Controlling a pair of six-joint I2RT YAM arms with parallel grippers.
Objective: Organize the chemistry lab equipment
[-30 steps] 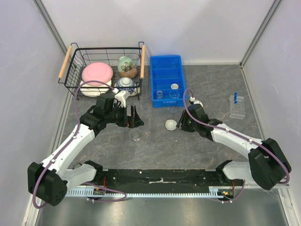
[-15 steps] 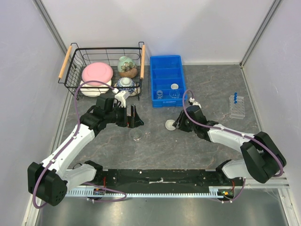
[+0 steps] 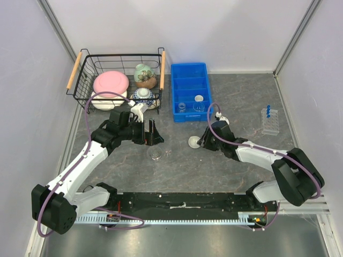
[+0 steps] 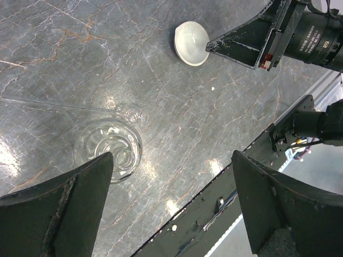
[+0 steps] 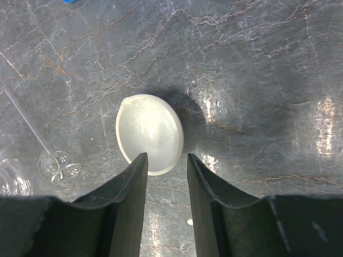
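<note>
A small white dish lies on the grey table, also in the right wrist view and the left wrist view. My right gripper is open with a narrow gap, its tips just over the dish's near rim, not closed on it. A clear round flask stands in front of my left gripper, which is wide open and empty. The flask sits by the left finger. A thin glass rod lies beside it.
A blue tray at the back holds two small flasks and a second white dish. A rack of blue-capped tubes stands at the right. A wire basket of crockery is at the back left. A small glass piece lies left of the dish.
My right gripper has moved left and now has its tips over the white dish. The left arm and the flask have not moved.
</note>
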